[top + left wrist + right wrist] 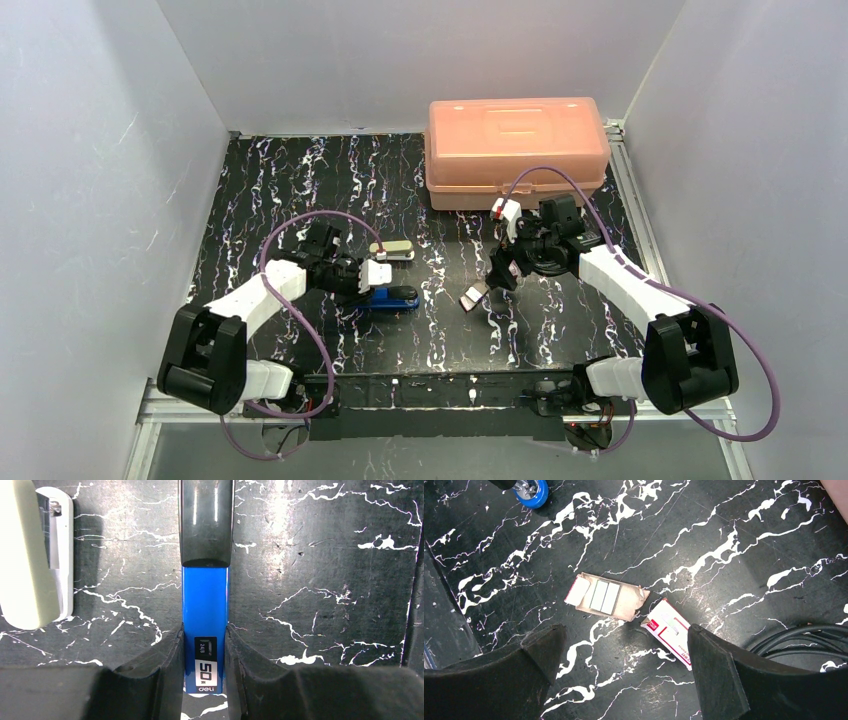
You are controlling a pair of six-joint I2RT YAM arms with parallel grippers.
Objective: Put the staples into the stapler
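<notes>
Left claw (205, 636) clamped on blue stapler (205, 597), right claw (624, 632) wide above staples (604, 596)

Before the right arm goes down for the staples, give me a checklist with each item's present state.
1. Hold: left gripper clamps the blue stapler by its sides: ok.
2. Opening: right gripper stands wide open above the table: ok.
3. Supply: staples lie exposed in the pale tray: ok.
4. Magazine: the stapler's top looks closed, no channel showing: not ok.
5. Clearance: red box lies corner to corner with the tray; whether they touch: cannot tell.
</notes>
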